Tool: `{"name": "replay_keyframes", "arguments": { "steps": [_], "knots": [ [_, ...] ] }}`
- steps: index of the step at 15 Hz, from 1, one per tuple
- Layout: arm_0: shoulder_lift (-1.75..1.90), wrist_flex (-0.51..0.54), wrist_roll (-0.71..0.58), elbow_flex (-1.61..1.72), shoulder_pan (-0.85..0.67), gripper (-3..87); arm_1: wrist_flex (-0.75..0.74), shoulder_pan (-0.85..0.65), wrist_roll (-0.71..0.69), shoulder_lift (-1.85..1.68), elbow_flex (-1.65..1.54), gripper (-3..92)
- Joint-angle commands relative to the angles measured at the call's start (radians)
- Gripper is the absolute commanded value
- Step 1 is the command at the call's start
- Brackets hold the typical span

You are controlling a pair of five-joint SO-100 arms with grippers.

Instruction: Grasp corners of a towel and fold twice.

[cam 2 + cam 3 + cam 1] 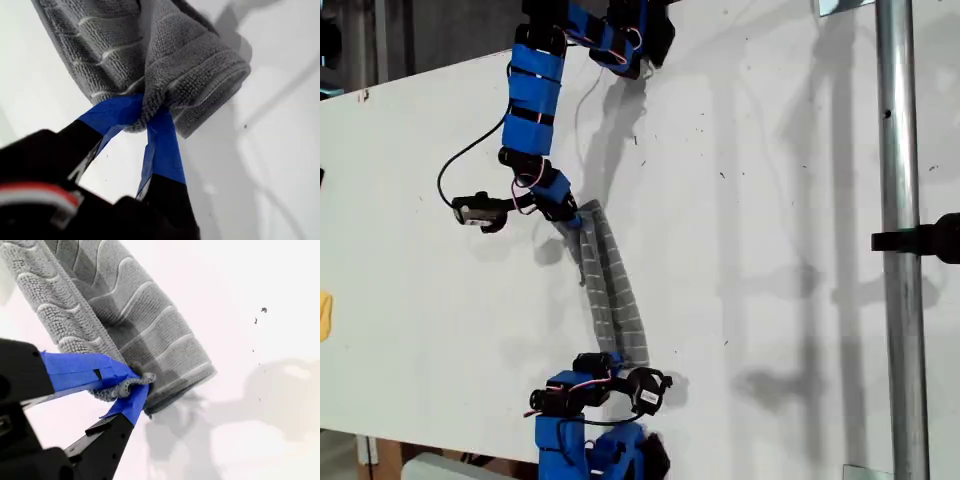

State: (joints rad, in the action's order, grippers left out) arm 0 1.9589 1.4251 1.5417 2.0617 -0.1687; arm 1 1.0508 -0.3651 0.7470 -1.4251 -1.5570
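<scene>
Basically, table (770, 200): white top, bare around the cloth, so there is room to lay a fold flat.
towel (610, 290): long narrow grey strip near the middle of the exterior view, strung between the two arms; looks doubled over already, layers showing at both ends, lifted or barely resting, cannot tell which.
arms: one enters at the exterior view's top, one at its bottom, facing each other so the strip stays stretched; wrist views don't settle which is which.
my first gripper (145, 117): closed tight, blue-taped jaws pinching a bunched towel end (165, 75); grip on the corners keeps layers together.
my second gripper (132, 385): clamped on the other end (125, 330), a small wad of cloth between the jaws.
step: likely mid second fold.
</scene>
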Motion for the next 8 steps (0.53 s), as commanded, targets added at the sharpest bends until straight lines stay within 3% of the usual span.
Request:
{"name": "replay_keyframes", "arguments": {
  "steps": [1,4,8],
  "knots": [
    [0.014,-0.031,0.084,-0.003,0.097,-2.8,0.048,-0.008,0.026,0.021,0.009,-0.3],
    [-0.003,-0.054,0.14,-0.005,0.149,-2.8,0.051,-0.048,0.021,0.087,0.037,-0.3],
    [-0.043,-0.218,0.189,0.13,0.161,-1.9,0.051,-0.072,0.025,0.167,0.057,-0.3]
  ]
}}
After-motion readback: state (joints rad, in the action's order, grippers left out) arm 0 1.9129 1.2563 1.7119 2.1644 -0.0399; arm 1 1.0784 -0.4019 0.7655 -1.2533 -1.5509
